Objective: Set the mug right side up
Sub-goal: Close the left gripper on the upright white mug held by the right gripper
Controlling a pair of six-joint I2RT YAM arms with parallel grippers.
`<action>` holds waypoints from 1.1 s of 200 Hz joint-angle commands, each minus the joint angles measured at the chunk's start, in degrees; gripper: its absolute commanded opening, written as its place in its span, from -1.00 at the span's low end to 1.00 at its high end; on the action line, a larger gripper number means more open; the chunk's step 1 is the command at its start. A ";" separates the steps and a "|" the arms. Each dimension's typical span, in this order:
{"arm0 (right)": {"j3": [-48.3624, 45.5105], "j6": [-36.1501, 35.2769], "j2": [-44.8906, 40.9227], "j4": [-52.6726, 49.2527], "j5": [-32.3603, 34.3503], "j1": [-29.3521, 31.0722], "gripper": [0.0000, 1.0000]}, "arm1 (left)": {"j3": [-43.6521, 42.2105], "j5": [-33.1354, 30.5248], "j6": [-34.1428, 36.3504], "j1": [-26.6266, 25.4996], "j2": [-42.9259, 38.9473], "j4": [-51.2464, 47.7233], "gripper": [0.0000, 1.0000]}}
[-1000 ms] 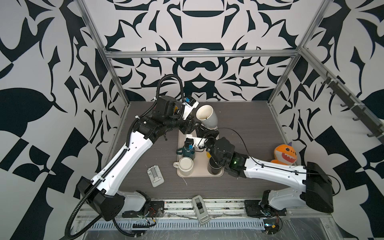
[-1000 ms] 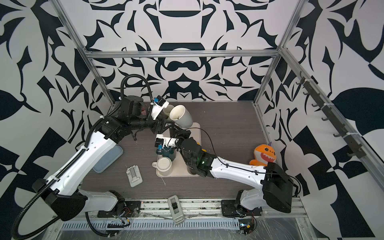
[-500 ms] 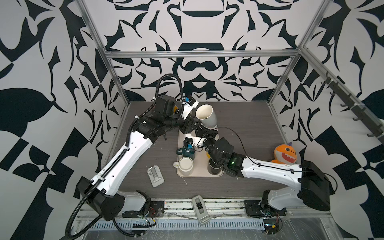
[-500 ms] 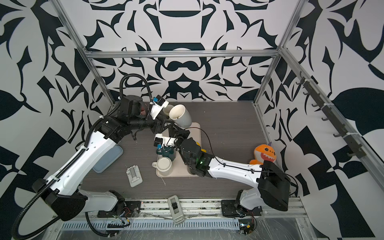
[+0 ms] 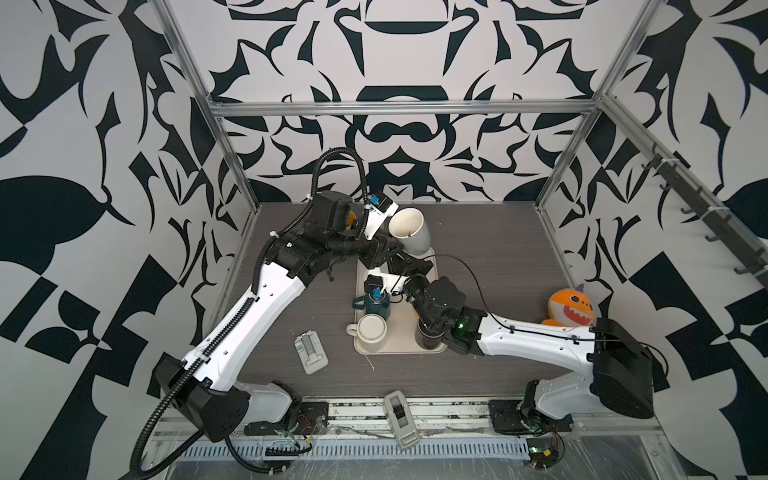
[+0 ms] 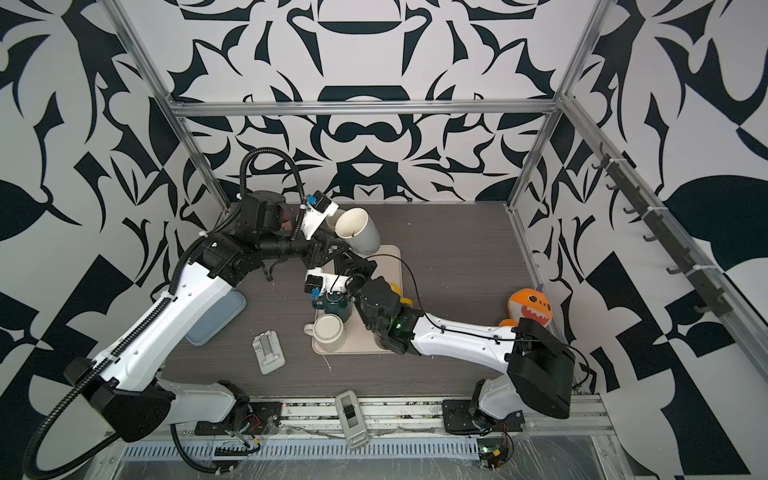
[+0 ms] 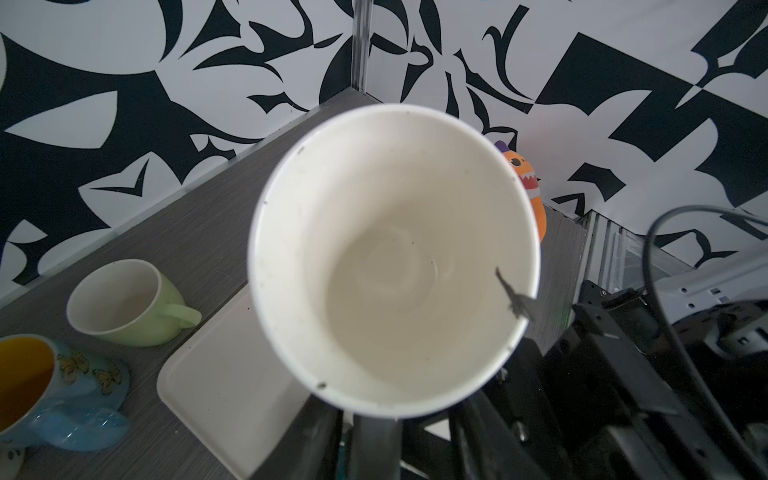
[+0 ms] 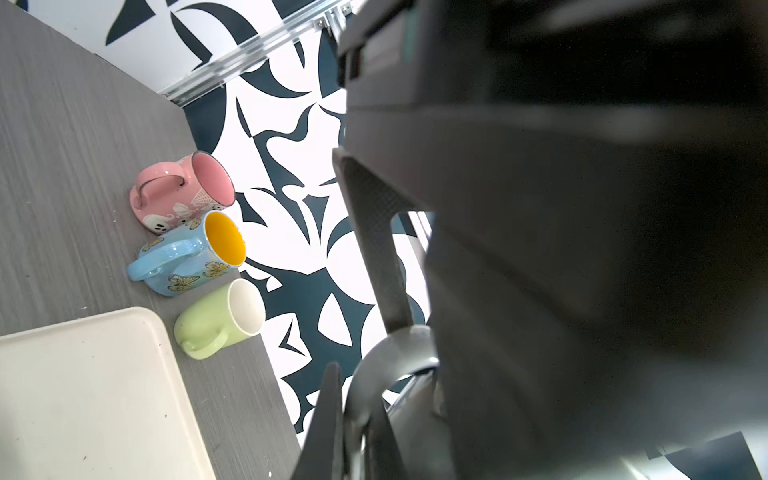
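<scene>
I see the white ceramic mug [image 5: 409,230] tilted mouth-up above the beige plastic tray [image 5: 401,328], right pincer [image 5: 405,264] clamped on its handle; left pincer [image 5: 381,249] alongside, grip I cannot tell

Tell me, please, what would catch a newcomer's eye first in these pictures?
A large white mug hangs tilted in the air over the far end of the beige tray, with its open mouth turned up toward the camera. An orange shark toy sits at the right side of the table. The right wrist view shows a pink mug, a blue mug and a green mug lined up beside a wall.
</scene>
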 commanded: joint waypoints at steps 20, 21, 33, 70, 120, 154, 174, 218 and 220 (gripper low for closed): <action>4.69 0.86 -1.35 12.68 0.83 -0.08 -1.00 | -0.69 2.26 0.59 -0.57 -0.02 -3.83 -0.23; 4.76 0.83 -1.30 12.69 0.82 -0.08 -1.00 | -0.69 2.29 0.59 -0.57 -0.02 -3.83 -0.24; 4.90 0.71 -1.21 12.97 0.67 -0.08 -1.00 | -0.67 2.21 0.59 -0.59 0.05 -3.92 -0.29; 5.13 0.80 -0.91 13.04 0.43 -0.08 -1.00 | -0.89 2.42 0.57 -0.65 0.07 -4.09 -0.51; 4.96 1.35 -0.87 13.43 0.46 -0.08 -1.00 | -1.08 3.39 -0.21 -0.58 0.73 -4.09 -0.98; 4.52 3.23 -2.01 11.17 0.89 -0.08 -1.00 | -0.66 0.10 -3.51 -0.64 1.29 -2.71 -1.00; 3.92 4.85 -3.24 9.56 1.47 -0.08 -0.96 | -0.60 -0.78 -5.45 -0.59 1.81 -1.27 -1.00; 2.05 6.57 -6.04 7.46 3.60 -0.09 -0.59 | -1.14 -4.85 -8.12 -0.58 2.01 2.28 -1.00; 1.94 6.65 -6.20 7.38 3.68 -0.04 -0.57 | -1.20 -4.93 -8.16 -0.57 2.03 2.42 -1.00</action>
